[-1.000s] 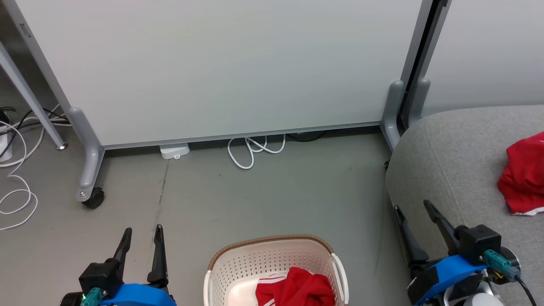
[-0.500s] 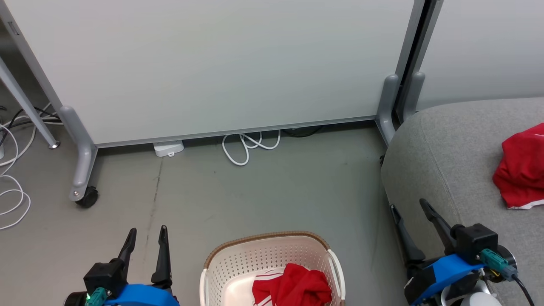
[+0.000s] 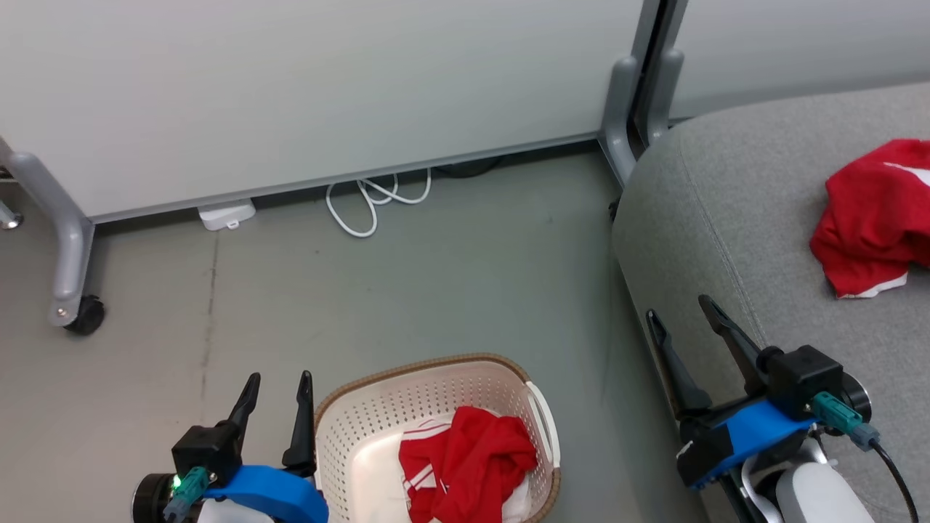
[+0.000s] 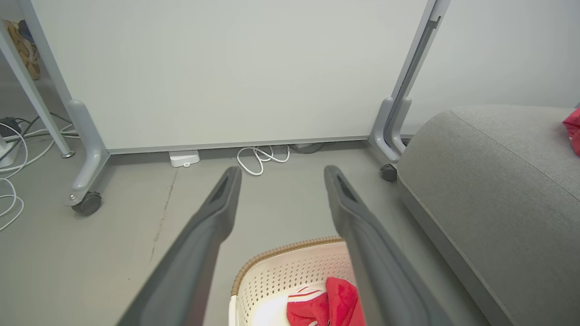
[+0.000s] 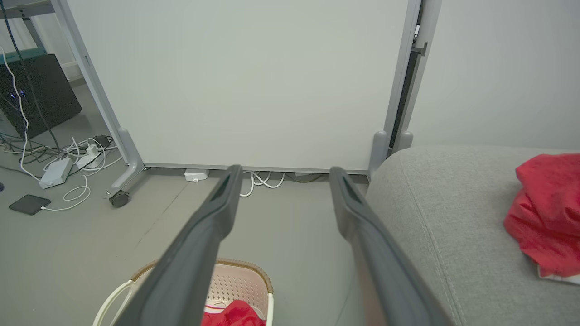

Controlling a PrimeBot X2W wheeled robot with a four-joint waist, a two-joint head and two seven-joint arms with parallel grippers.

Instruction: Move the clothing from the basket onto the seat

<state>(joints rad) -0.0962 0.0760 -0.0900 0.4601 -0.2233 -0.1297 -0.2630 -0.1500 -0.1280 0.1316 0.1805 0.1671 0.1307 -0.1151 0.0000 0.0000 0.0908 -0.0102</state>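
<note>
The head view looks steeply down at the floor (image 3: 436,276); both wrist views face forward, lower, sharing basket (image 4: 290,274) and seat (image 5: 430,217).

My left tool (image 3: 279,378) has two long, dark grey fingers (image 4: 210,222) that taper to narrow tips, each with a shallow recessed groove near the end. They rise from a black block (image 3: 207,452) mounted on a bright blue bracket (image 3: 265,494). A teal connector (image 3: 187,488) sits there beside a small green light (image 3: 176,481). My right tool (image 3: 677,306) is built the same way. Its own teal fitting ends in a grey plug (image 3: 863,434) feeding a black cable (image 3: 892,472), and the forearm (image 3: 817,497) under it is pale white.
</note>
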